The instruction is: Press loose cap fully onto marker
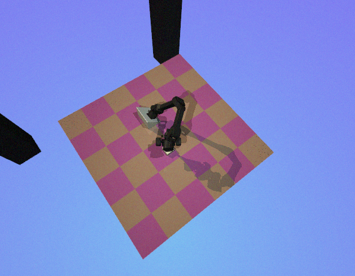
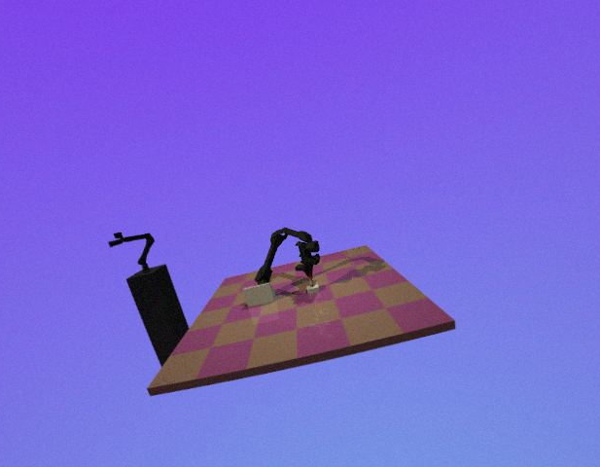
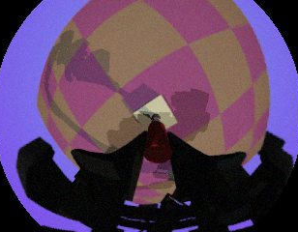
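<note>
two dark fingers pinch one red cap (image 3: 157, 143) just below the middle of the wrist view; we read the gripper (image 3: 156, 155) as closed on it, with the cap's tip pointing away toward the holder block (image 3: 159, 111).

one pale holder block sits directly beyond the cap, at the centre of that view. the marker itself is too small and too hidden by the cap to make out; we cannot tell whether the cap touches it yet.

in the exterior view the gripper (image 2: 308, 271) hangs straight over the block (image 2: 312, 287), red showing between them, right of the arm's grey base plate (image 2: 259, 294).

we judge the step in hand to be aligning and seating the cap. the next move calls for a straight vertical press, axis kept over the marker, then opening the fingers and withdrawing.

count: two arms, one cap, one block, one checkered table (image 2: 370, 321), two black pillars (image 1: 165, 29) in the top view.
</note>
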Motion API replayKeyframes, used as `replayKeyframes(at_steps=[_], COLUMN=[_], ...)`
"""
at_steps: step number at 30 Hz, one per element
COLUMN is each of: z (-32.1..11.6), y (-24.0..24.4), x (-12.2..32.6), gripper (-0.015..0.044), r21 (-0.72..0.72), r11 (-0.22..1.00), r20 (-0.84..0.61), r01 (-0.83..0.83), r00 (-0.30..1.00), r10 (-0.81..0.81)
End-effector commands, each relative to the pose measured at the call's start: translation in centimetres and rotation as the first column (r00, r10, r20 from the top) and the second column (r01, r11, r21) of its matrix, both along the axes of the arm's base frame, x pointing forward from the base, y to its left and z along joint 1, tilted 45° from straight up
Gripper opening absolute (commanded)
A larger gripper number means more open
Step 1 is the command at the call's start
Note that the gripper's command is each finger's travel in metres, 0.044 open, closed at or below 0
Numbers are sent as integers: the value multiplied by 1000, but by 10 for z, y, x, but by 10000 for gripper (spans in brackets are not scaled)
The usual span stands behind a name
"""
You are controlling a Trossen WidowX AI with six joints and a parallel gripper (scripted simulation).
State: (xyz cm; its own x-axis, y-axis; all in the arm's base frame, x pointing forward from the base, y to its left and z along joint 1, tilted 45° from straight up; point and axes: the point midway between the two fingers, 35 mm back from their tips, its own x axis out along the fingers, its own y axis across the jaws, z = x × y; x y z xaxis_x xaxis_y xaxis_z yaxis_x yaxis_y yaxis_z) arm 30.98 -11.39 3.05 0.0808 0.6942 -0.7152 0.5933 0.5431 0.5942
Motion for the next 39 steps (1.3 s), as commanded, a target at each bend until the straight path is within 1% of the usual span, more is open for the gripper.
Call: replayKeyframes(at_steps=[1,16,29,39], z=[-6,-22,-23,-23], y=[6,23,24,24], x=[0,1,1,1], gripper=[0,0,0,263], r21=[6,7,7,4], r11=[1000,1000,1000,1000], r20=[-3,-3,-3,-2], r01=[4,4,4,-1], r00=[1000,1000,1000,1000], r10=[-4,-4,-4,1])
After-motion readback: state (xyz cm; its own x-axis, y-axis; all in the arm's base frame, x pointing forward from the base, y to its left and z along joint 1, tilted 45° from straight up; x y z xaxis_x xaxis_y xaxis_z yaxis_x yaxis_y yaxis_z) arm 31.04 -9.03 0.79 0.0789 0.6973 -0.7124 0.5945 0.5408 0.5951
